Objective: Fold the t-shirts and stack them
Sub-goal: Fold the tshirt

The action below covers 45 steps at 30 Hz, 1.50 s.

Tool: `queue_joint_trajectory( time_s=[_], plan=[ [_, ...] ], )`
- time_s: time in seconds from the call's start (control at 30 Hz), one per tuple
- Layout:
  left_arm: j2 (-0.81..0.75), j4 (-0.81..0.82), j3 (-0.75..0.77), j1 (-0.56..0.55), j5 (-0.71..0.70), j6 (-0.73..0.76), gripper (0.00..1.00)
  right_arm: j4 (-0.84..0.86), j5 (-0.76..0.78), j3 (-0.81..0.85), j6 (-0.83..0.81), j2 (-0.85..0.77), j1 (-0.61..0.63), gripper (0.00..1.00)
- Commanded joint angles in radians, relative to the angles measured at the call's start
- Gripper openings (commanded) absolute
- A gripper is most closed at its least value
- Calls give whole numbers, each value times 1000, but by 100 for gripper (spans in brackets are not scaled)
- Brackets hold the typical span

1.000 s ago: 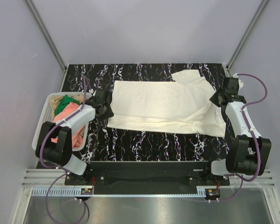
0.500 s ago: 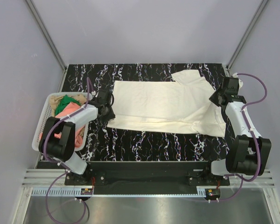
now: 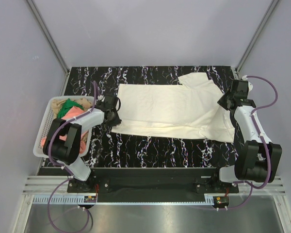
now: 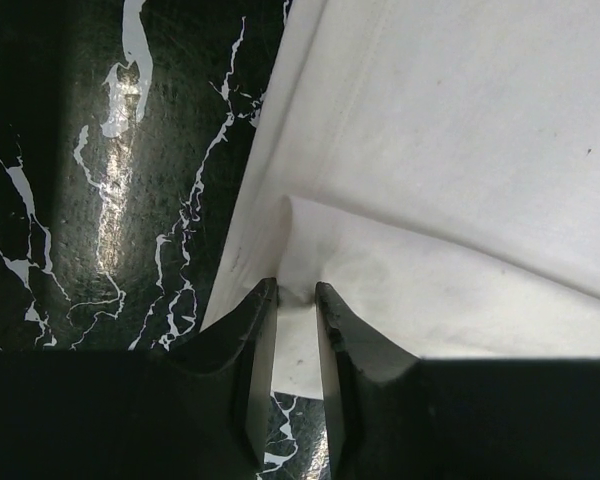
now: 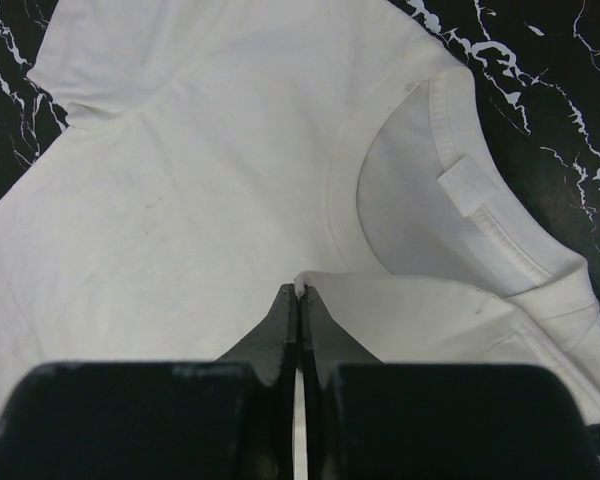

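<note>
A large cream-white t-shirt [image 3: 169,109] lies spread flat across the black marbled table, collar end to the right. My left gripper [image 3: 114,112] sits low at its near-left corner. In the left wrist view, the left gripper [image 4: 297,290] has its jaws a narrow gap apart, with a raised fold of the cream t-shirt [image 4: 460,130] between the tips. My right gripper [image 3: 226,104] is at the shirt's right end. In the right wrist view, the right gripper [image 5: 299,290] is shut on a pinch of cloth just below the collar [image 5: 345,190].
A white mesh basket [image 3: 46,116] stands at the left table edge beside the left arm. It holds a green t-shirt [image 3: 64,110], a salmon-pink one [image 3: 75,114] and a tan one [image 3: 73,103]. Bare marbled table [image 3: 165,148] runs along the front.
My left gripper has slid a little right onto the shirt's left corner and its jaws have narrowed around a fold. The right arm has not moved.
</note>
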Motion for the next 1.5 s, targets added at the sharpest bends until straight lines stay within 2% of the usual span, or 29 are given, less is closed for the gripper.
queue_joint_trajectory(
  time_s=[0.0, 0.2, 0.5, 0.7, 0.83, 1.13, 1.47],
  plan=[
    [2, 20, 1, -2, -16, -9, 28, 37, -4, 10, 7, -30, -4, 0],
    [2, 21, 2, -5, -27, -13, 27, 39, -12, 10, 8, -24, -3, 0],
    [13, 17, 16, -14, -16, -11, 0, 36, 2, 4, 8, -30, -4, 0],
    [-18, -28, 66, -10, -63, -29, 0, 39, 48, 33, 2, -27, -3, 0],
    [16, -60, 137, 10, -85, -34, 0, 50, 91, 71, -10, 27, -3, 0],
    [112, -109, 283, 32, -109, -34, 0, 153, 16, 67, -93, 87, -3, 0],
    [171, -126, 310, 35, -122, -32, 0, 180, -20, 78, -153, 142, 9, 0]
  ],
)
